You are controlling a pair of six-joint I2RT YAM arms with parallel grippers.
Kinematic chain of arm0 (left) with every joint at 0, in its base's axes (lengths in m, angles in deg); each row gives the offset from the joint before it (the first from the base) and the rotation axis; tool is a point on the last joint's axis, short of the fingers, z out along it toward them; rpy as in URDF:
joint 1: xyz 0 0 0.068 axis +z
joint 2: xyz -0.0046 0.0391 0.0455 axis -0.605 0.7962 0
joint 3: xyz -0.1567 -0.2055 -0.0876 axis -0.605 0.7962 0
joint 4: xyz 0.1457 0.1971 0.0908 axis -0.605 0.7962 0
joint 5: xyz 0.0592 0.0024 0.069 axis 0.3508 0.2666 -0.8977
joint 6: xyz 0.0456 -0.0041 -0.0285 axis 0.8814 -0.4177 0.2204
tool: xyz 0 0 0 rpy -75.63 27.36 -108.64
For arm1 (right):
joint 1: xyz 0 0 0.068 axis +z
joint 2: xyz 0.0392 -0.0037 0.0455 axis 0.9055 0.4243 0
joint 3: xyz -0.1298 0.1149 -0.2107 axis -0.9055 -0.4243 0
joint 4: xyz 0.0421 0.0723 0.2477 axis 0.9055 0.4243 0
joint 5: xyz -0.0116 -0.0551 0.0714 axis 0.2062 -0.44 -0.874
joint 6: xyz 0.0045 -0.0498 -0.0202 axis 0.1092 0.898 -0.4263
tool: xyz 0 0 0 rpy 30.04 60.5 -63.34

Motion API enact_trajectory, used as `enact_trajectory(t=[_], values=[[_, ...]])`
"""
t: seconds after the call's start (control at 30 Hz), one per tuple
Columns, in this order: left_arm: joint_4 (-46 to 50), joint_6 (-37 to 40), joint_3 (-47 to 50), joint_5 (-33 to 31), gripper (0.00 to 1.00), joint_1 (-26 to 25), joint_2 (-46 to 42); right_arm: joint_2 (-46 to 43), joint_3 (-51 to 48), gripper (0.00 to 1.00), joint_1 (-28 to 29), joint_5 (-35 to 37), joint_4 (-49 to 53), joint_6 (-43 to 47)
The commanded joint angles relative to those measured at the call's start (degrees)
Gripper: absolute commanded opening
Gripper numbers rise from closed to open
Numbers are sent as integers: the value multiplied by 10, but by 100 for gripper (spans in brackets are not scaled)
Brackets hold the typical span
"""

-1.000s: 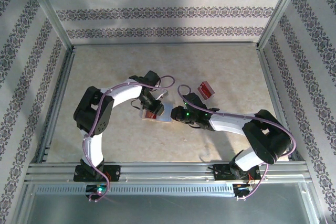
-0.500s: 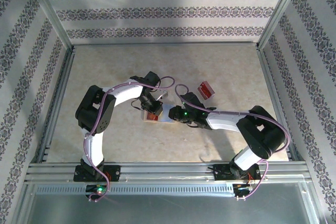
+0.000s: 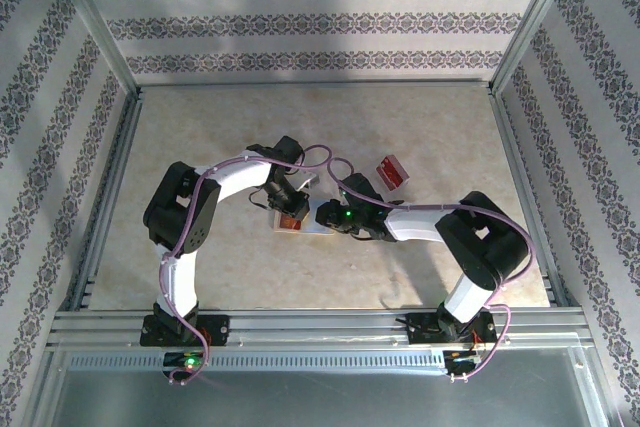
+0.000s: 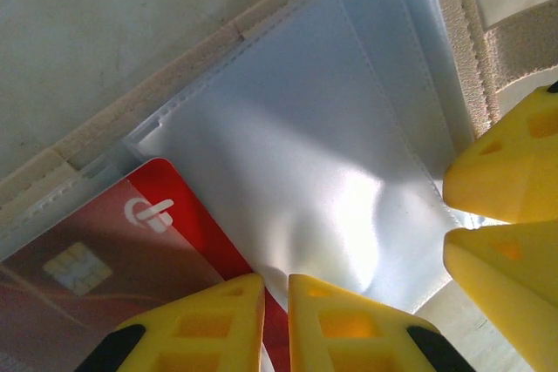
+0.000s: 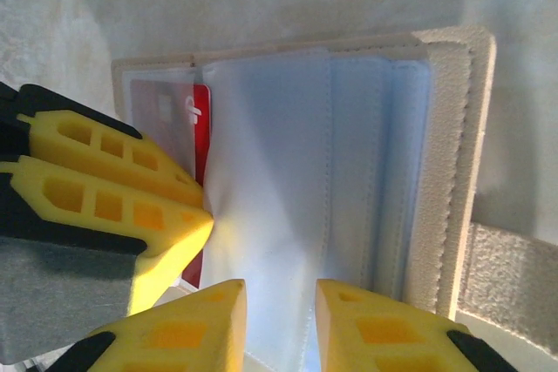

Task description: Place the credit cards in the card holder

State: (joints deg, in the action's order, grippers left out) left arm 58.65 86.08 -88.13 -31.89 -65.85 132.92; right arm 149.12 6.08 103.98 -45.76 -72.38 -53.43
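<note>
Two credit cards to account for. One red credit card [image 4: 105, 246] sitting at the left end of the opened card holder [image 5: 446, 128]. Most of it dulled under clear plastic, just a bright red strip along one long edge bare. Then a second card [image 3: 392, 172] lying loose on the table [image 3: 230, 127], off to the far right. Well apart from the holder and nearer the right arm.

As for the left gripper [image 4: 276, 283]: squeezed nearly together with the card's bare edge between the fingers, so reads as a pinch on the card. Over at the holder's right end, the right gripper [image 5: 281, 292] partway closed, with the clear sleeves [image 5: 349, 172] running in between its fingers. Looks like a hold on their edge to steady the pocket, though hard to be certain.

Key bit for the next move: holder stretched left to right between the two grippers, card on the left side, bare strip facing the middle. So probably a short push by the left arm, flat and in line with the pocket, no twisting.

Materials:
- stiff glossy card with a chip [image 4: 77, 269]
- floppy shiny bluish sleeves with stitched seams
- soft fuzzy tan cover with a tab [image 5: 514, 267]

Slippery on slippery, and a sleeve likely to buckle if angled.
</note>
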Motion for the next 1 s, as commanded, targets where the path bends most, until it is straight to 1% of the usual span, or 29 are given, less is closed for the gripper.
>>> enact_trajectory(t=[0.0,0.1,0.3,0.4,0.47,0.63,0.97], values=[[14,-1,9,6,15,7,12,1,1,28,-6,-3,-11,-9],[18,-2,4,4,15,8,13,0,-2,28,-4,-8,-18,-14],[16,-8,5,4,15,9,11,8,-5,24,0,-16,-56,-27],[17,-14,3,4,16,12,-2,8,-9,24,0,-16,-80,-36],[15,-14,4,5,19,14,-14,16,-3,24,2,-19,-80,-33],[20,-13,-3,1,19,29,-27,25,-6,26,4,-17,-81,-41],[13,-15,5,14,19,34,-2,4,-24,28,11,1,-53,-49]])
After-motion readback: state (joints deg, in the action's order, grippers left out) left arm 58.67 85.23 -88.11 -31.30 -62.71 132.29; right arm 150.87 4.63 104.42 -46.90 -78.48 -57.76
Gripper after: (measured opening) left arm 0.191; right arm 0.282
